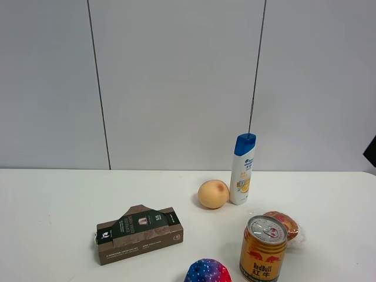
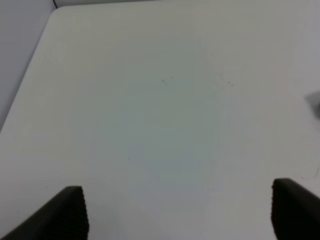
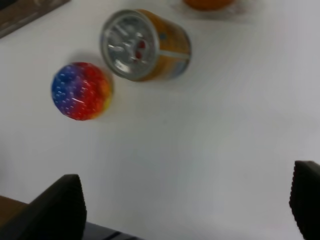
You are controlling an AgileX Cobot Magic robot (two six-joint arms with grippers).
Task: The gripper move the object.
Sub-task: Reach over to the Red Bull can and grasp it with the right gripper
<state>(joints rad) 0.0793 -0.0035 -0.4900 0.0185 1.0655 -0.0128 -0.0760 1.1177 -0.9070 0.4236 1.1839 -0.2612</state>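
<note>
The gold RedBull can (image 1: 263,249) with a silver top stands upright on the white table (image 1: 53,205), front right of centre. It also shows in the right wrist view (image 3: 144,45), seen from above and apart from my right gripper (image 3: 187,207). That gripper is open and empty, with its black fingertips (image 3: 62,202) spread wide. My left gripper (image 2: 177,212) is open and empty over bare table. In the high view only a black piece of the right arm (image 1: 371,151) shows at the right edge.
A white-and-blue shampoo bottle (image 1: 242,169) and a peach-coloured ball (image 1: 213,194) stand behind the can. A wrapped orange item (image 1: 285,224) lies just right of it. A multicoloured ball (image 1: 207,271) (image 3: 80,91) lies left of it. A brown-and-green box (image 1: 139,233) lies further left.
</note>
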